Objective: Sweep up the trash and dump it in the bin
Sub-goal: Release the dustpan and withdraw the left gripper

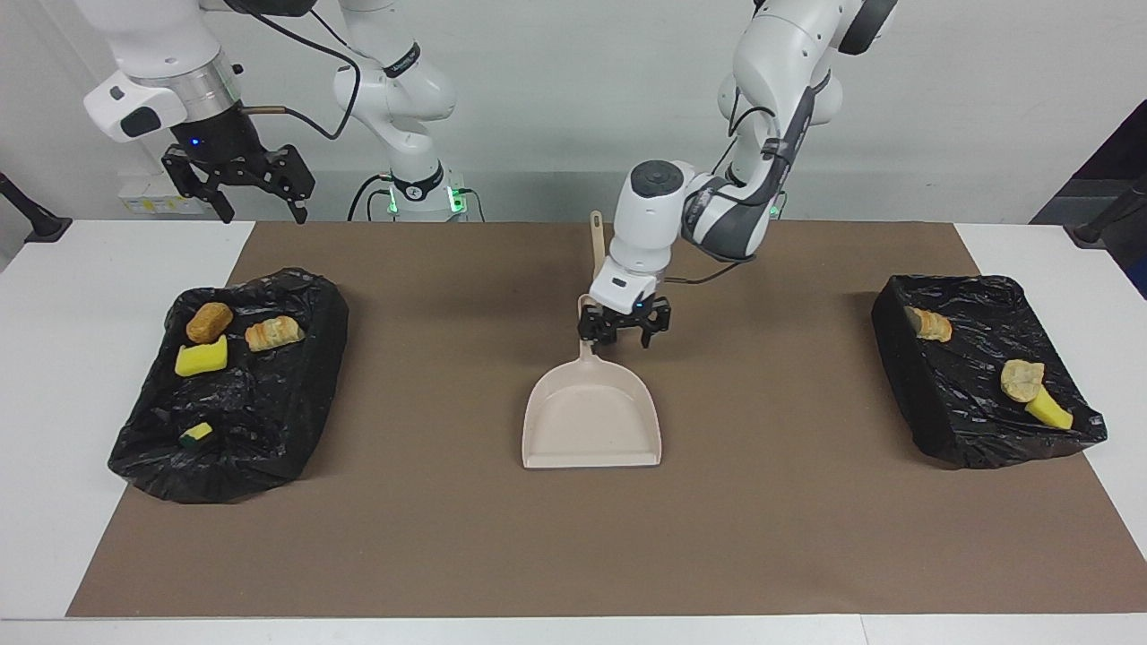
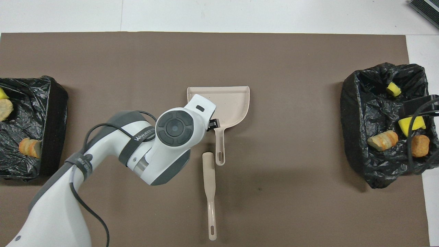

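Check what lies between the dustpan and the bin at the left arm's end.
Nothing: bare brown mat separates dustpan and bin, clearest in the facing view.

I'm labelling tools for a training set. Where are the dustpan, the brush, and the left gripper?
dustpan (image 2: 229, 103): overhead view, on its flat scoop floor.
brush (image 2: 209, 178): overhead view, on its long beige body.
left gripper (image 1: 625, 333): facing view, between its open fingertips.

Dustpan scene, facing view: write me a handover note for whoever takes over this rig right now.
Left gripper: open over the dustpan handle, gripping nothing.
Right gripper: open, raised, waiting at its own end.
Dustpan: flat on the mat, mid-table, empty. Sweeper lies nearer the robots.
Trash: four pieces in the right arm's bin, three in the left arm's bin.
Done: sweeping and dumping, it seems.
Left: probably only pulling the left arm back.
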